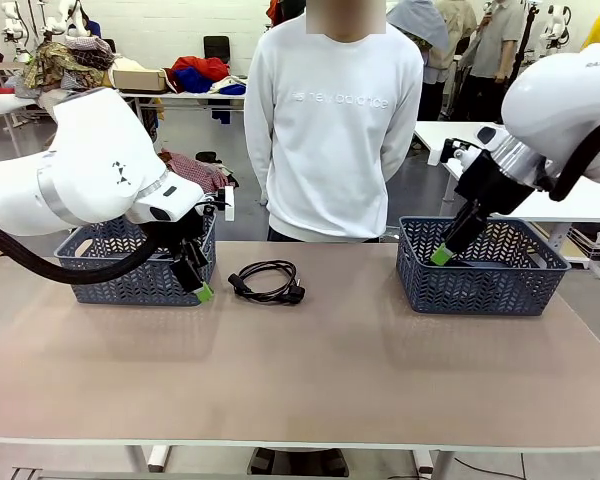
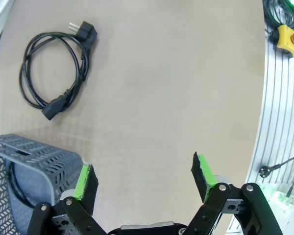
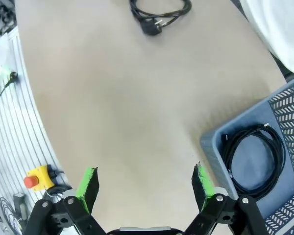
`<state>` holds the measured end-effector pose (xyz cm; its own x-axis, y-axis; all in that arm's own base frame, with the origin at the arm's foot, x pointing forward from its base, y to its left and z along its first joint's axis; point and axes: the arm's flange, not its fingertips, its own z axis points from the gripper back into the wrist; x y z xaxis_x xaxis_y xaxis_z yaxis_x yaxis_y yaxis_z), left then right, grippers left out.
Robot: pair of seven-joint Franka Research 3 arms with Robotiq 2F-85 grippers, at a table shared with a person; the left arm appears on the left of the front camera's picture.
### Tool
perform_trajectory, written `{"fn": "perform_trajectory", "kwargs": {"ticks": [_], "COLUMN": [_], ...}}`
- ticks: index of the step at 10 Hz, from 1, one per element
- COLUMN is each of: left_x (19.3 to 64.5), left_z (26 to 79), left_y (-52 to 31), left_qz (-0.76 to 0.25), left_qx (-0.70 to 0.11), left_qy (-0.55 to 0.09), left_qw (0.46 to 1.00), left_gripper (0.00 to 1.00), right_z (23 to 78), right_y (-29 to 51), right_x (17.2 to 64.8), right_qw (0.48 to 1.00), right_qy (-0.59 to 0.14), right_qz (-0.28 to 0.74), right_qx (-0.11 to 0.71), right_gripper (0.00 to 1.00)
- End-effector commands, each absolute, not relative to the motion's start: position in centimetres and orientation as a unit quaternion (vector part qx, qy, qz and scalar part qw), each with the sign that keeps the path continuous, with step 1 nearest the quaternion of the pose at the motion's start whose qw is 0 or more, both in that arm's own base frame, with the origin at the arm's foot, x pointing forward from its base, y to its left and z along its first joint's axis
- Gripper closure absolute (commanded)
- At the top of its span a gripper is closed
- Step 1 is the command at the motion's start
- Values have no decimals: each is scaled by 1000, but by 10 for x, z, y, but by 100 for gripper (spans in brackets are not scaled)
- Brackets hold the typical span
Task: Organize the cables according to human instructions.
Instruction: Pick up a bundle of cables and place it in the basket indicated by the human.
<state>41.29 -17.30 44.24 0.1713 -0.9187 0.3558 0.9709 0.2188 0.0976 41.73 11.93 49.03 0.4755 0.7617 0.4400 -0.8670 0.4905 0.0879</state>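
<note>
Desk: a plain beige top, shared by both arms and a person at the far edge.
Loose cable: one thin black cord wound as a flat coil, lying on the desk between the two baskets, nearer the left one; both plug ends lie at the coil's rim. The left wrist view shows the same coil at upper left, apart from the basket corner.
Left basket: grey perforated plastic, at the far left of the desk. In the left wrist view a black cord curves behind its perforated wall; how many cords lie inside cannot be told.
Right basket: the same make, at the far right of the desk. The right wrist view shows a black coiled cable lying flat on its floor.
Left gripper: jaws wide apart, nothing between the green pads; it hangs over the desk just beside the near right corner of the left basket, clear of the loose cable.
Right gripper: jaws wide apart and empty; in the front view it is tilted down over the left part of the right basket.
Person: stands behind the desk in a white sweatshirt, centred between the baskets, arms held behind the back.
Emergency stop button: yellow housing with red cap, on the ribbed metal rail off the desk's near edge.
</note>
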Motion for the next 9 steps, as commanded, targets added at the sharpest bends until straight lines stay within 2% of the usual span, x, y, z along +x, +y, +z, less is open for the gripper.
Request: {"fn": "perform_trajectory", "kwargs": {"ticks": [1,9], "left_x": [413,413], "left_z": [443,443], "left_y": [-170,-170], "left_qz": [-621,-621], "left_qx": [-75,-75], "left_qy": [-170,-170], "left_qw": [761,761], "left_gripper": [0,0], "right_z": [481,486], "right_y": [128,123], "right_x": [406,412], "right_qw": [849,845], "right_qy": [-188,-176], "right_qz": [467,481], "right_qx": [161,154], "right_gripper": [0,0]}}
